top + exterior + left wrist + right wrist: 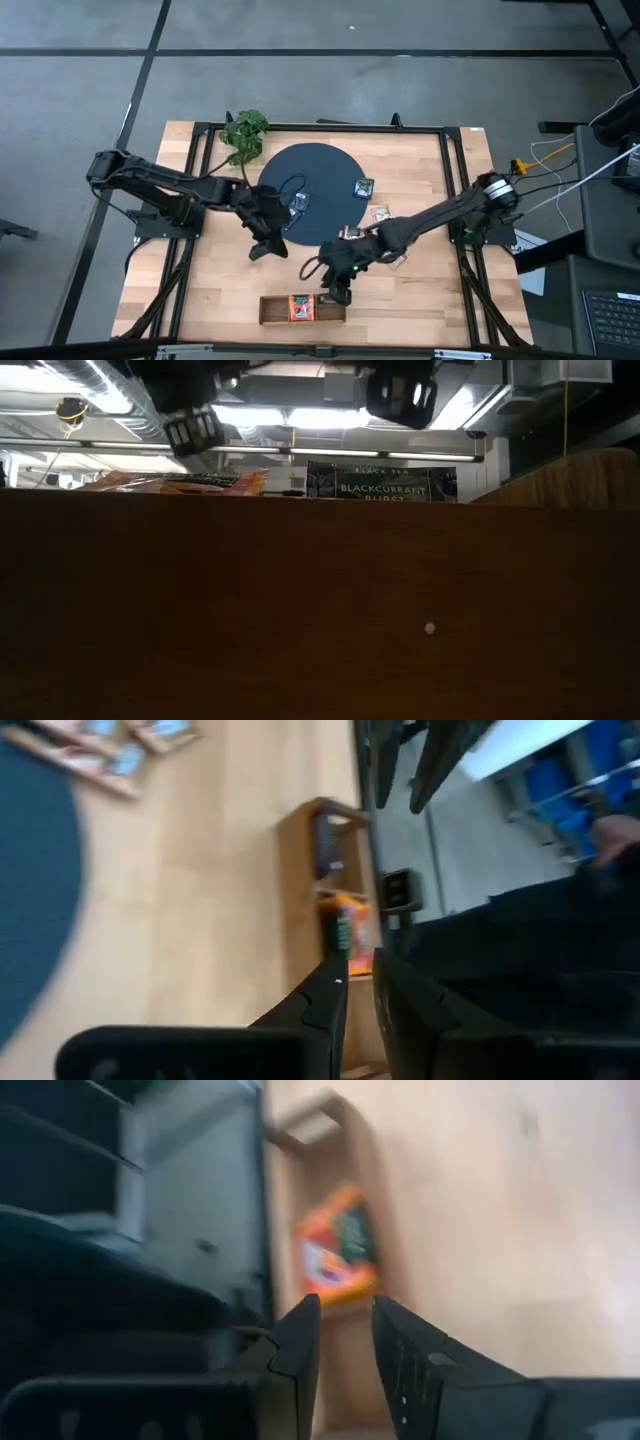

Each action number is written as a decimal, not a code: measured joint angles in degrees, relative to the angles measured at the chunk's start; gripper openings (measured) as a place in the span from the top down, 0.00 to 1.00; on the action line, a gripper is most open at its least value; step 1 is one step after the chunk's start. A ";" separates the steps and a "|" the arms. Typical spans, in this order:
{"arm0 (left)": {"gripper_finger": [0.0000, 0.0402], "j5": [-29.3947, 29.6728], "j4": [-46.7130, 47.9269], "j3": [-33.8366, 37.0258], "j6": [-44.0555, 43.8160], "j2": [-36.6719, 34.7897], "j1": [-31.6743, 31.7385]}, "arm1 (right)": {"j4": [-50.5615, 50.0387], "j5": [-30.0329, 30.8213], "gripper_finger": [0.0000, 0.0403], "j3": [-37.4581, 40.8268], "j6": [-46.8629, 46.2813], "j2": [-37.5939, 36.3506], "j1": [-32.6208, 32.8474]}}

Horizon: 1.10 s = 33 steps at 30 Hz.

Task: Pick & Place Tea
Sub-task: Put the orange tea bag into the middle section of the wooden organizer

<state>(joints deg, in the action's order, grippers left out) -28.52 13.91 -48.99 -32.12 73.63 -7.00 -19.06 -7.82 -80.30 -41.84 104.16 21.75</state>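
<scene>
Wooden table (420, 290) with dark mat (320, 185), tray (275, 310), plant (243, 133), sachets (380, 213)

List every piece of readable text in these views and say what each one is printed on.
"BLACKCURRANT": on a dark sachet showing above the wooden wall in the low view.
A line above it and a line below it on the same sachet: cut off or too small to read.
Orange sachet in the wooden tray: print blurred, unreadable in every view.
Sachets on the dark round mat and the table: too small to read.
</scene>
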 joint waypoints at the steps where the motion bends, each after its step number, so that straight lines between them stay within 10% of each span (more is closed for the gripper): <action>1: 0.88 0.01 -1.13 0.00 -1.44 0.00 -1.02 | 4.22 -1.04 0.76 1.50 -1.94 -0.37 0.16; 15: 0.90 16.70 -13.28 -0.90 -9.16 3.89 -19.35 | 4.94 0.91 0.76 3.00 -7.79 -0.97 2.99; 33: 0.99 18.07 -1.54 -19.36 -1.16 26.23 -23.11 | -30.34 22.85 0.76 2.98 -34.36 -12.42 9.75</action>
<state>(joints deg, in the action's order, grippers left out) -10.45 12.36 -68.35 -33.28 99.86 -30.11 -49.40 15.03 -77.32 -76.20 91.74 31.50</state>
